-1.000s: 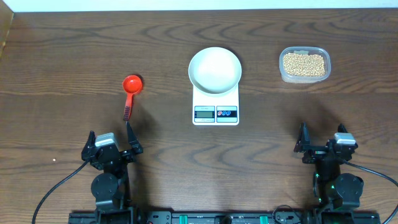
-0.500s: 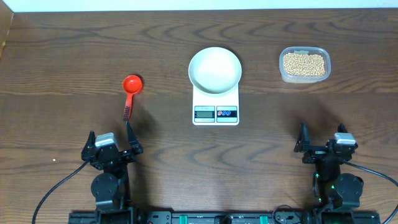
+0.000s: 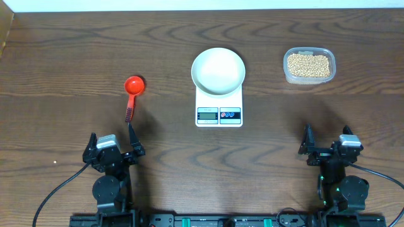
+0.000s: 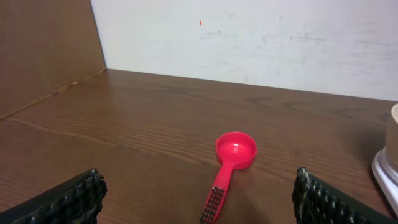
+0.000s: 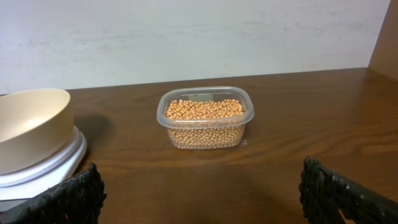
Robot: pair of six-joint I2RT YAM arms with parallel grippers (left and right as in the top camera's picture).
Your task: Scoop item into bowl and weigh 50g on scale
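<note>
the left fingers sit near the front edge of the tabletop, spread wide apart and gripping nothing. just ahead of them lies a red scoop, its cup away from the arm and its handle toward it. in the middle, the white scale carries the empty white bowl. farther right, the beans fill a clear plastic tub, well apart from the bowl. the right fingers face that tub, also spread wide and empty.
</note>
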